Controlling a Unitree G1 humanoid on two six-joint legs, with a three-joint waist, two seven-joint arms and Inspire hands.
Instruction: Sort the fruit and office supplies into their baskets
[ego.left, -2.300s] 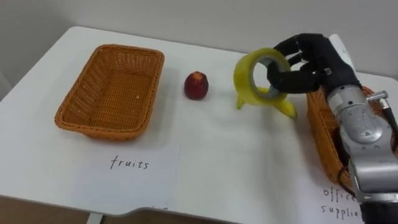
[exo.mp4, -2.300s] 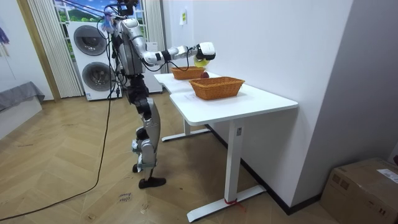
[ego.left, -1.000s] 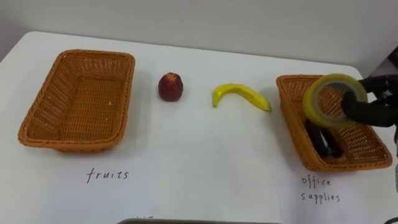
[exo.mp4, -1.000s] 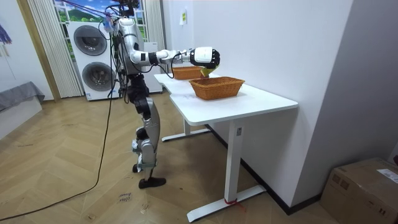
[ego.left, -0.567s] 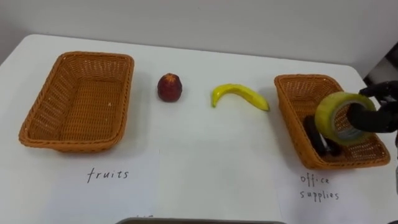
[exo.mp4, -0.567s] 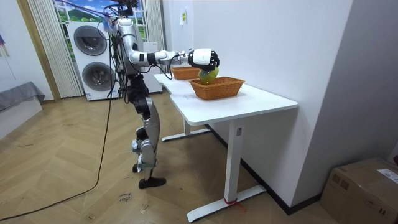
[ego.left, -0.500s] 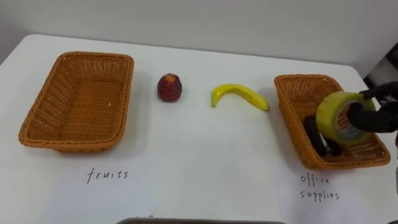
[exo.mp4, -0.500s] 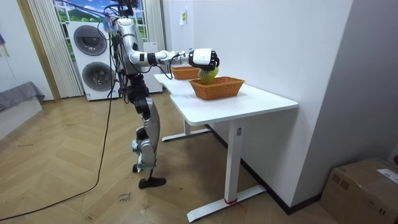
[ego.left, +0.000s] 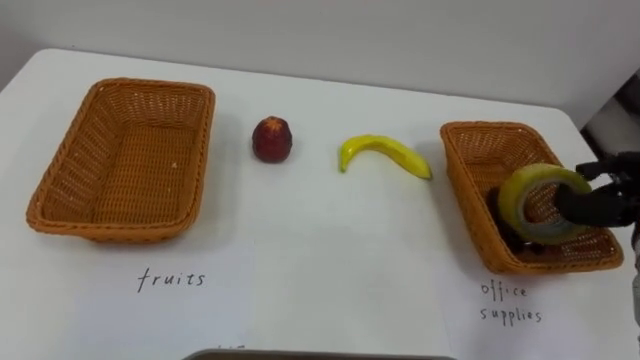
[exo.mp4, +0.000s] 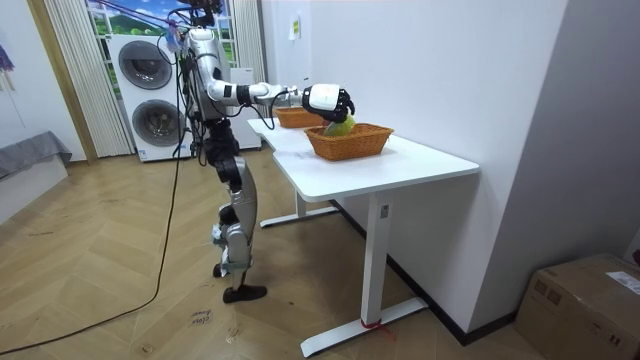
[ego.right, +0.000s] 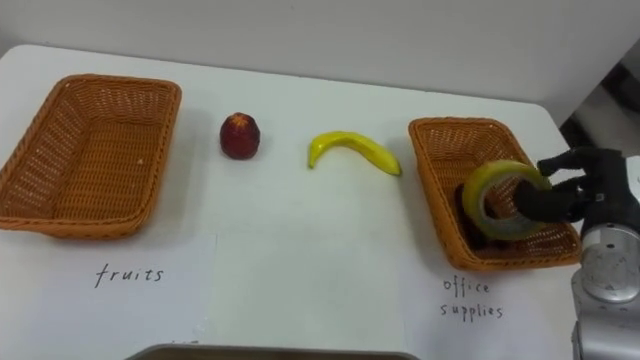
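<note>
Right eye view showed the right robot hand (ego.right: 578, 196) gripping a yellow tape roll (ego.right: 486, 181) low over the office-supplies basket (ego.right: 431, 188) at three o'clock.

We log a home-style laundry room used as a test space: stacked washing machines (exo.mp4: 146, 90) beside long curtains (exo.mp4: 70, 75), herringbone wood floor (exo.mp4: 80, 235), white bench (exo.mp4: 420, 160), cardboard box (exo.mp4: 590, 300) by the wall.
</note>
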